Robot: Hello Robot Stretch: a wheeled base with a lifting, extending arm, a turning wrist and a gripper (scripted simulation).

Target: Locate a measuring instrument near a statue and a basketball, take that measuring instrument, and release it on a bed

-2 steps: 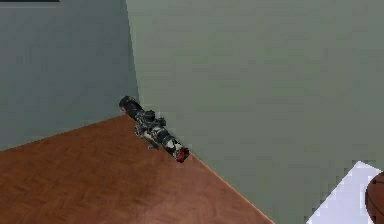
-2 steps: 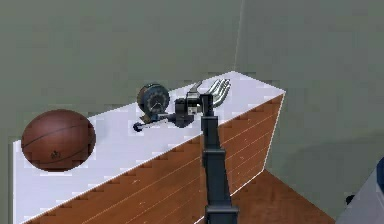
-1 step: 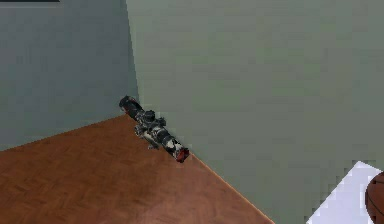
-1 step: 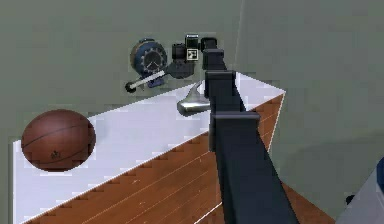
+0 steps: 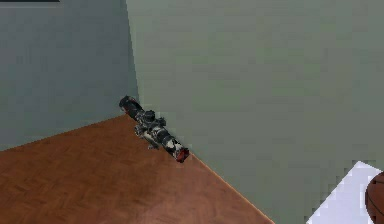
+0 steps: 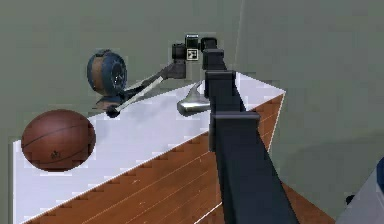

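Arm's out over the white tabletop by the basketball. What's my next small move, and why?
Probably raise the arm slightly as a test: the gripper ends right by the round blue-and-orange measuring instrument, beyond the basketball on the white tabletop, and I cannot tell whether it holds it.

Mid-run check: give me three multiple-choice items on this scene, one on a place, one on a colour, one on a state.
1. Where is the basketball?
A on a shelf
B on the white table
C on a chair

2. What colour is the tip of the scope-like thing?
A red
B yellow
C blue

3. How does that thing sit?
A standing upright
B hanging on the wall
C lying on the floor

Answers:
1. B, the ball rests on the tabletop.
2. A, the thing's nearer end shows red.
3. C, it lies lengthwise on the wood boards.
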